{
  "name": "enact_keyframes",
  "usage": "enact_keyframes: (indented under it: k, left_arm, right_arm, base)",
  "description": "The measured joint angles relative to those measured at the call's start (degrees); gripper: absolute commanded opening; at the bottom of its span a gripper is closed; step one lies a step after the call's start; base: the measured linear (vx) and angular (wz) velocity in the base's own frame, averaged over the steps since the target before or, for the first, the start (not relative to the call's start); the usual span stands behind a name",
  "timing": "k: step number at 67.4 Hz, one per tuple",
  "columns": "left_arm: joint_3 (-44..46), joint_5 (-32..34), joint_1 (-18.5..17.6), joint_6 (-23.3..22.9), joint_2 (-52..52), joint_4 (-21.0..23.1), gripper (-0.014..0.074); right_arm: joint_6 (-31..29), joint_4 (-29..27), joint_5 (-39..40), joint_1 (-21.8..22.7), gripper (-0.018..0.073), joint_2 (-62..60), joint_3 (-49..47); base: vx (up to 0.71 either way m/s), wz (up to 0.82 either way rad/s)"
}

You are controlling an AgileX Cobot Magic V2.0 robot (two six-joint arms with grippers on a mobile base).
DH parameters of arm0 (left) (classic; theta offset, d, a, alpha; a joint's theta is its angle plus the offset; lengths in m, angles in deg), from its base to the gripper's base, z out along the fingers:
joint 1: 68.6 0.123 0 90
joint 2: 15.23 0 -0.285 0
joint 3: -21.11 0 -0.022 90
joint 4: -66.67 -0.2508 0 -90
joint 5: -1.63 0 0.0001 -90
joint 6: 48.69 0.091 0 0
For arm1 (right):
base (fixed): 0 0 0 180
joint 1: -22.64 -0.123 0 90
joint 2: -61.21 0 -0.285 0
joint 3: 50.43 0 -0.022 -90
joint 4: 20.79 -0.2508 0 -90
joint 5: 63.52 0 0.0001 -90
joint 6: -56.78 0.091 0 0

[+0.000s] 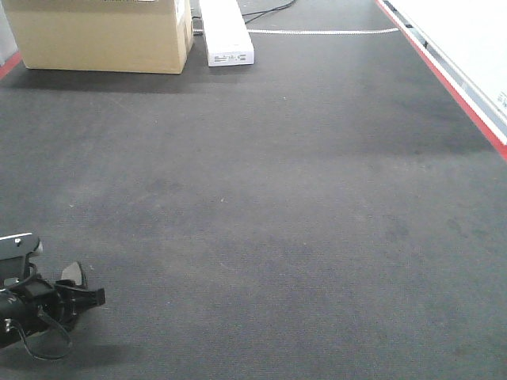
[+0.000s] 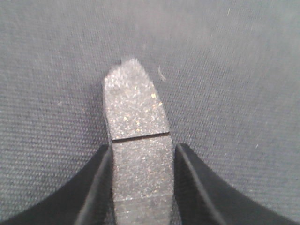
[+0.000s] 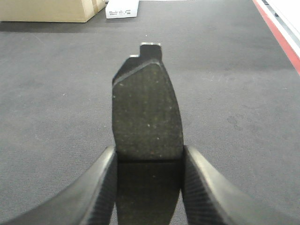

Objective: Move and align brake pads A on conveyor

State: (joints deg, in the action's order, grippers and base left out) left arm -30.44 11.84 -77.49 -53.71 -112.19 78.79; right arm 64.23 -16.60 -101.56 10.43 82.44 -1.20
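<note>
Currently, left end effector (image 2: pixel 143 148) open around one brake pad (image 2: pixel 136 108), right end effector (image 3: pixel 149 149) pinching another pad (image 3: pixel 147 103), conveyor (image 1: pixel 277 198) beneath.

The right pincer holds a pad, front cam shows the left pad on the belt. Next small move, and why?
Probably back the left pincer away from the left pad, already down on the conveyor: its wrist view shows the weave close beneath and bare belt around. The right pincer, shut on the right pad, looks higher, so it can follow and align.

I see the charcoal conveyor belt (image 1: pixel 277 198) filling the frame, a red stripe (image 1: pixel 444 77) along its right edge, a cardboard box (image 1: pixel 103 36) at upper left and a white box (image 1: pixel 226 36) just beside it.
</note>
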Motion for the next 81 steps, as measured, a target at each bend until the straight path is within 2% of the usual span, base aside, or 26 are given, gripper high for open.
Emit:
enact_keyframes:
  k: [11, 17, 30, 46, 56, 71, 81]
  left_arm:
    - [0.31, -0.19, 0.0, 0.13, -0.06, -0.83, 0.043]
    - [0.31, -0.28, 0.0, 0.13, -0.06, -0.87, 0.0462]
    - [0.31, -2.77, 0.0, 0.13, 2.87, -1.25, 0.0444]
    - [0.31, -5.23, 0.0, 0.13, 16.33, -2.56, 0.0395]
    - [0.31, -10.84, 0.0, 0.13, 26.63, -6.4, 0.0394]
    - [0.25, -23.28, 0.0, 0.13, 41.14, -11.35, 0.0394]
    - [0.14, -30.22, 0.0, 0.13, 50.69, -12.12, 0.0394]
  right_arm:
    - [0.0, 0.0, 0.0, 0.0, -0.0011, 0.0, 0.0]
    - [0.0, 0.0, 0.0, 0.0, -0.0011, 0.0, 0.0]
    - [0.0, 0.0, 0.0, 0.0, -0.0011, 0.0, 0.0]
    - [0.0, 0.0, 0.0, 0.0, -0.0011, 0.0, 0.0]
    - [0.0, 0.0, 0.0, 0.0, -0.0011, 0.0, 0.0]
    - [0.0, 0.0, 0.0, 0.0, -0.0011, 0.0, 0.0]
    - [0.0, 0.0, 0.0, 0.0, -0.0011, 0.0, 0.0]
  base:
    - [0.0, 0.0]
    - [0.0, 0.0]
    - [0.0, 0.0]
    - [0.0, 0.0]
    - [0.0, 0.0]
    - [0.0, 0.0]
    - [0.0, 0.0]
